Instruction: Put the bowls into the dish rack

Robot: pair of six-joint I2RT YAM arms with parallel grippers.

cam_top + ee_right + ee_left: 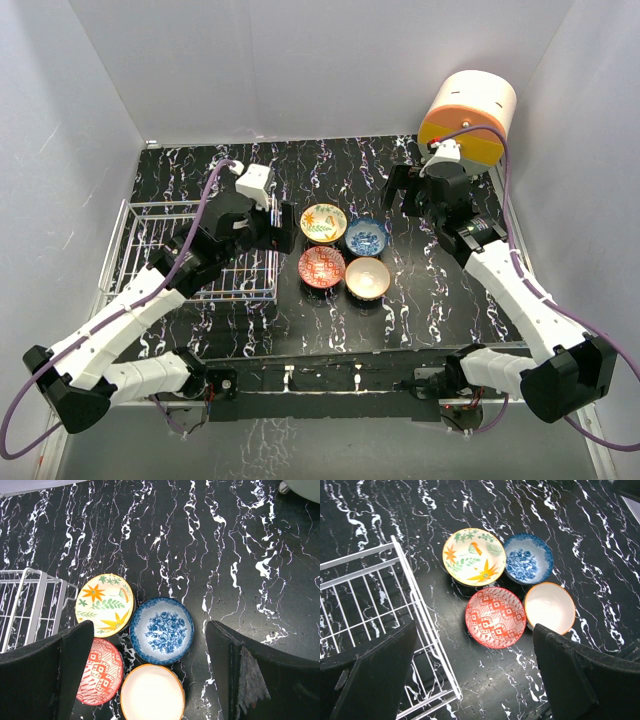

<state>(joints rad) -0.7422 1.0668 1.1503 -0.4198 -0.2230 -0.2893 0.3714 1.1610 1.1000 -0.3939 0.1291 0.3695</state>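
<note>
White wire dish rack (150, 215) looks unloaded to us; four bowls (323, 222) sit on the tabletop (420, 300), our left pincer (475, 645) and right pincer (150, 630) both spread, empty.

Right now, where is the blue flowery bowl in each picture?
Top external: the blue bowl sits just right of centre.
Left wrist: the blue bowl is upper middle, slightly right.
Right wrist: the blue bowl is near the centre.
Shared landmark: the yellow flowered bowl, always on its left.

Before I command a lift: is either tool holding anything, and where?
Nothing is held: left tool and right tool are both open, neither touching the small round ceramic bowls.
</note>
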